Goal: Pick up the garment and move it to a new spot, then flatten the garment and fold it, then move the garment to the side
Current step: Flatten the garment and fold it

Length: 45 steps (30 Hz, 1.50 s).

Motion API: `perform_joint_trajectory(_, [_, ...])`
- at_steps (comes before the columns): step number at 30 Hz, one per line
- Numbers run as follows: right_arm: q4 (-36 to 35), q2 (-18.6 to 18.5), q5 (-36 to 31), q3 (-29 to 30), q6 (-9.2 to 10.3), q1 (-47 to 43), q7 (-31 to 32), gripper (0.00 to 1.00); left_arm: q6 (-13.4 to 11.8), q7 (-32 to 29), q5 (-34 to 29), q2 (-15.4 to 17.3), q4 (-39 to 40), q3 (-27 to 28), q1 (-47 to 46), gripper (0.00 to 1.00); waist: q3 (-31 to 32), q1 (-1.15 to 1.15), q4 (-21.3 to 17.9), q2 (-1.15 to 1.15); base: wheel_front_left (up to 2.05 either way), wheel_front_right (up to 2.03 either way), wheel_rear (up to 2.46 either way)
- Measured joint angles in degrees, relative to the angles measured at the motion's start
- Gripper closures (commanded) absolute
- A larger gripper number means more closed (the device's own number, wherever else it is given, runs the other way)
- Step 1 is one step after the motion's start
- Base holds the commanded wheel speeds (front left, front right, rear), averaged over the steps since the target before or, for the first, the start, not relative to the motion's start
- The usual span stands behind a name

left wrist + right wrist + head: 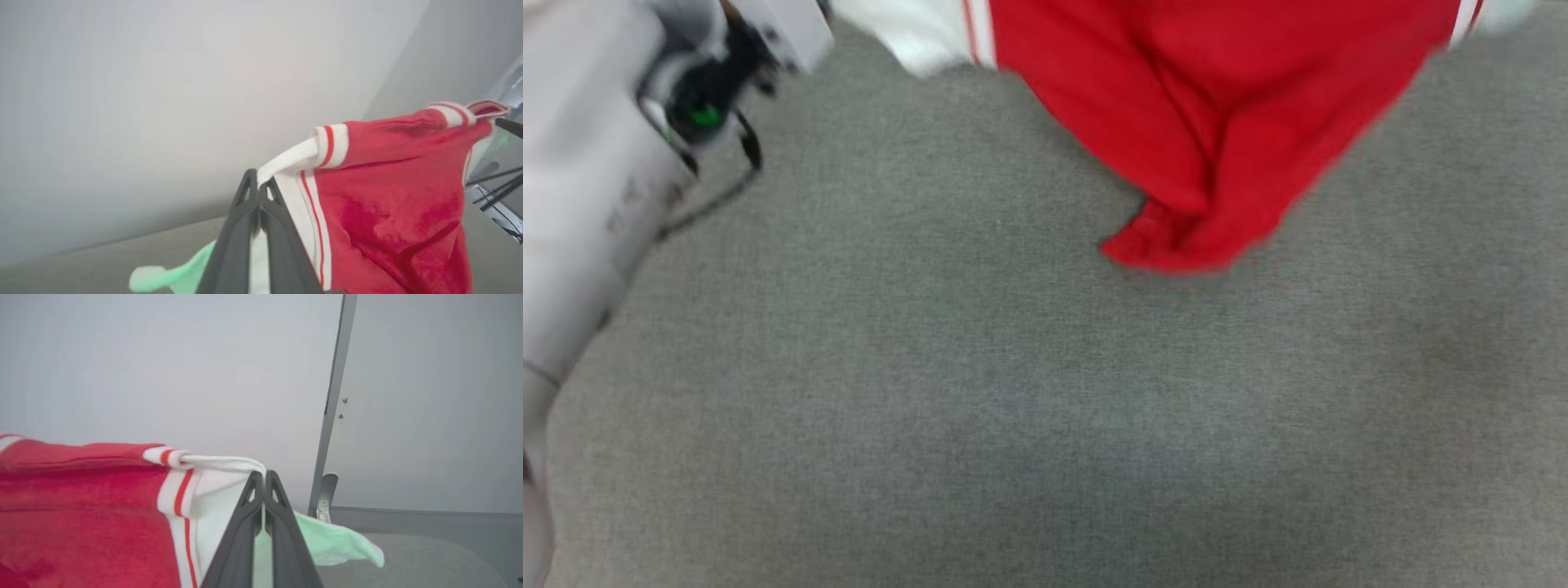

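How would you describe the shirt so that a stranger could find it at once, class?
Start from the grey surface; the shirt hangs over its far part, pinched at each white sleeve by the left gripper and right gripper. It alone is red, with white striped trim.

garment (pixel 1217 122) blurred, top cut off, left forearm (pixel 580 229) partly cropped

One garment (pixel 1217 122), two tools (pixel 258 177) (pixel 261 477)
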<state>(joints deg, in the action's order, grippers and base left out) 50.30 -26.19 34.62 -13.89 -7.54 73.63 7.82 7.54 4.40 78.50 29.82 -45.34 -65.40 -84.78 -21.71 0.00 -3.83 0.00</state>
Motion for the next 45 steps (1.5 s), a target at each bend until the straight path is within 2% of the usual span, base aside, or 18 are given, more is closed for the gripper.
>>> perform_joint_trajectory(6, [8.11,3.5,-5.48,7.53,-0.07,13.59,-10.62,1.0,0.01,8.45,-1.11,-4.38,-11.35,3.96,-8.36,1.0,-2.01,0.0,0.76,0.0,0.0,0.0,0.0])
perform_joint_trajectory(11, [13.44,5.12,-9.25,11.27,-0.18,22.56,-16.13,1.0,-0.46,10.37,-3.37,-6.13,-17.06,7.53,-16.25,1.0,-3.68,0.0,1.1,0.0,0.0,0.0,0.0])
perform_joint_trajectory(16, [16.81,5.57,-10.92,12.74,-0.23,27.1,-18.75,1.0,-0.57,10.49,-9.5,-6.38,-16.99,14.24,-20.84,1.0,-5.12,0.0,1.44,0.0,0.0,0.0,0.0])
perform_joint_trajectory(21, [19.06,6.0,-10.94,13.33,-0.23,28.22,-19.6,1.0,-0.51,10.48,-14.04,-7.26,-16.67,20.14,-19.2,1.0,-5.99,0.0,1.66,0.0,0.0,0.0,0.0])
perform_joint_trajectory(24, [18.85,5.99,-10.65,11.76,-0.23,27.79,-19.67,1.0,-0.35,10.49,-15.92,-8.02,-16.28,22.08,-16.21,1.0,-5.86,0.0,1.95,0.0,0.0,0.0,0.0])
perform_joint_trajectory(27, [16.4,6.27,-9.6,8.03,-0.2,23.01,-18.97,1.0,-0.01,10.5,-14.49,-8.68,-14.75,23.47,-10.7,1.0,-4.98,0.0,2.2,0.0,0.0,0.0,0.0])
perform_joint_trajectory(31, [10.17,5.23,-2.27,3.97,0.0,11.93,-15.51,1.0,0.0,9.67,-10.0,-7.68,-5.89,20.41,-0.37,1.0,-2.99,0.0,2.37,0.0,0.0,0.0,0.0])
perform_joint_trajectory(37, [-7.11,-0.7,9.49,-3.69,0.01,-10.12,-7.65,1.0,-0.03,8.77,-3.47,-1.24,7.35,16.02,16.85,1.0,0.9,0.0,2.37,0.0,0.0,0.0,0.0])
perform_joint_trajectory(40, [-16.45,-4.68,15.19,-4.67,0.01,-20.78,-3.52,1.0,-0.02,9.37,-0.87,1.62,13.14,15.18,24.09,1.0,2.88,0.0,2.21,0.0,0.0,0.0,0.0])
perform_joint_trajectory(45, [-30.38,-10.21,19.03,-4.15,0.01,-36.38,2.44,1.0,-0.02,10.25,0.57,6.01,21.27,14.26,35.55,1.0,5.77,0.0,1.83,0.0,0.0,0.0,0.0])
